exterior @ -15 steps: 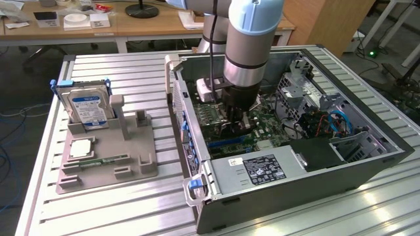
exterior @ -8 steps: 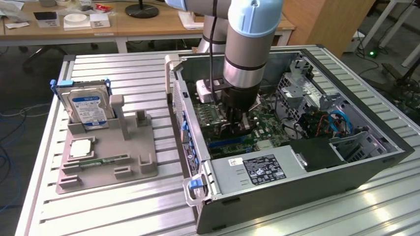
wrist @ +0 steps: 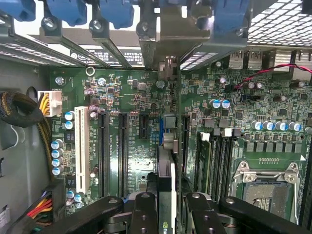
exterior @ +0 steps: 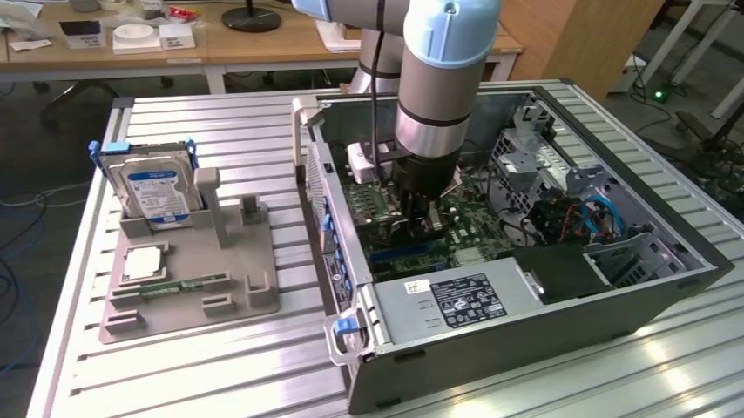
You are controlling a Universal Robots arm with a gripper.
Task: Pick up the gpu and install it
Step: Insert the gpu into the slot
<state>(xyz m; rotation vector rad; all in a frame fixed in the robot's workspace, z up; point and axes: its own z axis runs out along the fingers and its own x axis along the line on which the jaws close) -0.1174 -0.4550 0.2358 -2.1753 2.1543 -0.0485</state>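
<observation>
The pincer (wrist: pixel 168 207) is clamped on the gpu (wrist: pixel 166 178), held on edge. The card's long axis runs along the blue slot (wrist: pixel 160 130), seemingly directly beneath.

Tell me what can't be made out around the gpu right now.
- Wrist view: whether the gpu, edge-on between the jaws, is seated; the card covers its own slot.
- Exterior view: the card's lower edge and slot, hidden behind the arm.
- Wrist view: the card's logo, cut off at the picture's edge.
</observation>
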